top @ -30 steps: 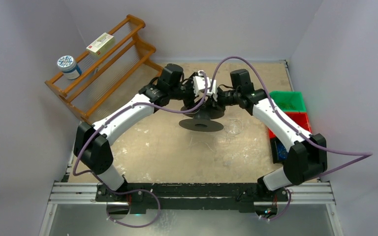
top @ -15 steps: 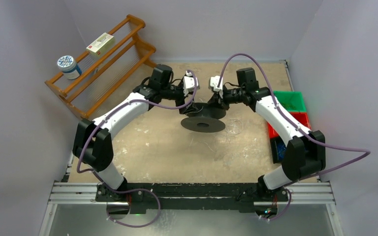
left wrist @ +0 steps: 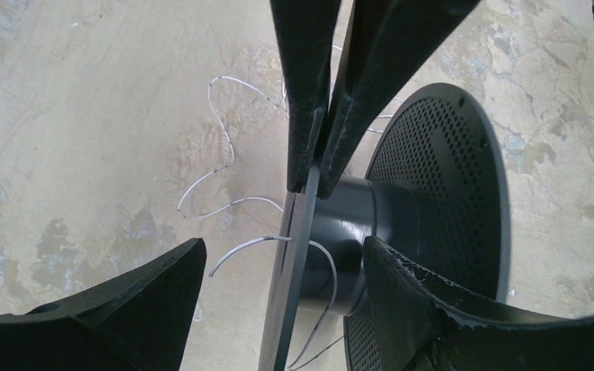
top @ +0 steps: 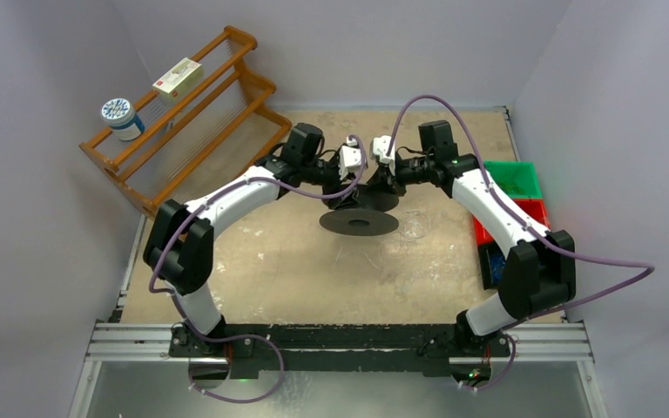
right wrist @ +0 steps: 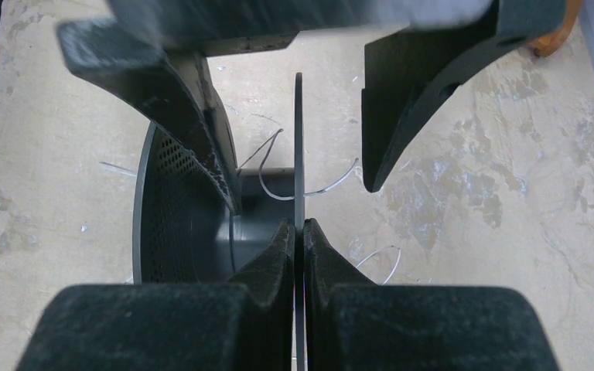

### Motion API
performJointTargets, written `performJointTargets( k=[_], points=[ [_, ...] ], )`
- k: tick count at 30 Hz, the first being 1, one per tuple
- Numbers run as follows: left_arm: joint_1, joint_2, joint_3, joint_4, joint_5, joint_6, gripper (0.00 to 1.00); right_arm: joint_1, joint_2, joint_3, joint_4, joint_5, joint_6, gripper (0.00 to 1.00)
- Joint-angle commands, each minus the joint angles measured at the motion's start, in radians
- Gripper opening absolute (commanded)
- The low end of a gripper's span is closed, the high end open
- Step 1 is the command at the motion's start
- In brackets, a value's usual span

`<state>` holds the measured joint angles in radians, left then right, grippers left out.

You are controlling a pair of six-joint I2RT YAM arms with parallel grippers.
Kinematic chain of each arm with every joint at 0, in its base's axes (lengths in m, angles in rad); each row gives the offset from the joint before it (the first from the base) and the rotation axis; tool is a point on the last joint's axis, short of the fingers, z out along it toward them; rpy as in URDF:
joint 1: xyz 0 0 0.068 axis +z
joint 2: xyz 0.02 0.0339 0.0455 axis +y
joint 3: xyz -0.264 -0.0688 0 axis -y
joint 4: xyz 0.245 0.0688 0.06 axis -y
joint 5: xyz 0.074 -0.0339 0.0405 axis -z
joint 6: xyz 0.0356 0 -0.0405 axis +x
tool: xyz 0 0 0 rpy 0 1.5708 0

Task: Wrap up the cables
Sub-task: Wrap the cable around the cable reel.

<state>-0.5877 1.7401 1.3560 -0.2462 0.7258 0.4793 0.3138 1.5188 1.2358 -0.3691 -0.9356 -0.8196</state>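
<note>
since the cables are thread-thin, pale and limp, they look light and springy, apt to slip off in loose loops. i'd take them near a free end, just beside the hub, rather than mid-loop. a few slack turns sit round the hub of the black spool at the middle of the table. the rest lies in curls on the table just beside it. the right gripper is clamped tight on the rim of one thin flange, steadying the spool. the left gripper stands wide, astride that flange and the hub, holding nothing. compared with half a second ago, the left arm has swung back in, its gripper now close to the right one, which has hardly moved.
</note>
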Motion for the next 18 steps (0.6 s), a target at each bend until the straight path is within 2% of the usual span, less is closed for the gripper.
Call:
performJointTargets(
  k=[1,9,15,18],
  points=[
    [-0.007,0.028,0.054,0.032,0.031,-0.021,0.71,-0.005,-0.003,0.032,-0.005,-0.058,-0.017,0.00],
    [-0.009,0.053,0.097,0.021,0.089,-0.055,0.67,-0.011,0.001,0.029,-0.007,-0.060,-0.024,0.00],
    [-0.009,0.080,0.110,0.044,0.059,-0.097,0.56,-0.012,0.000,0.028,-0.008,-0.064,-0.027,0.00],
    [-0.009,0.091,0.109,0.022,0.044,-0.071,0.54,-0.015,0.000,0.028,-0.008,-0.063,-0.027,0.00]
  ],
)
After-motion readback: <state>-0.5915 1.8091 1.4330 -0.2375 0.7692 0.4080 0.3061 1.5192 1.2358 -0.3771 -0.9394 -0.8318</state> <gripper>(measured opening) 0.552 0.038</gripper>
